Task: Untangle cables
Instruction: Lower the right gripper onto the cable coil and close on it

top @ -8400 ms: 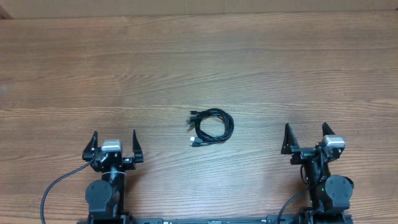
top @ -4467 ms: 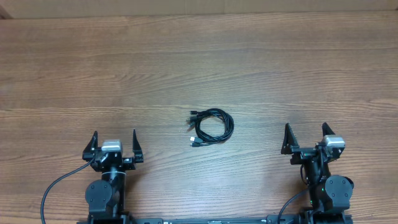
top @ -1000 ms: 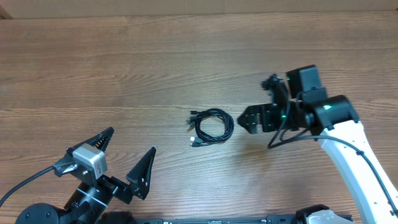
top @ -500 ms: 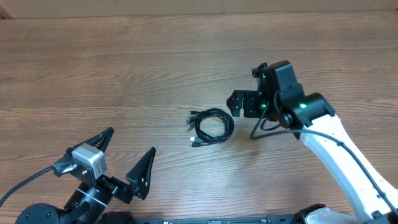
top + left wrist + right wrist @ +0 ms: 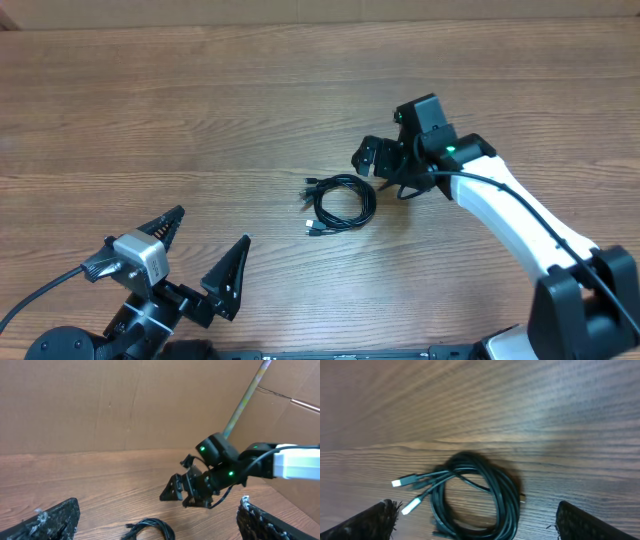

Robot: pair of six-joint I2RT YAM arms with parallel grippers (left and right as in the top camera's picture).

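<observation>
The right tool (image 5: 370, 160) hovers with its fingers spread wide and nothing between them. The cables (image 5: 338, 203) lie on the desk (image 5: 200, 100) just below and ahead of it, in 1 tight coil. The left tool (image 5: 214, 225), equally wide and empty, has the coil well ahead and off to its right.

A good grasp probably means lowering onto the coil's near rim and pinching 1 or 2 strands, not the whole bundle. That leaves the plug ends on the far side free for the left tool.

How many cords there are, and where they cross, is unreadable. The right wrist view shows 2 pale plug ends, and its fingers (image 5: 370, 525) appear only as blurred corners. The left wrist view catches just the coil's top.
</observation>
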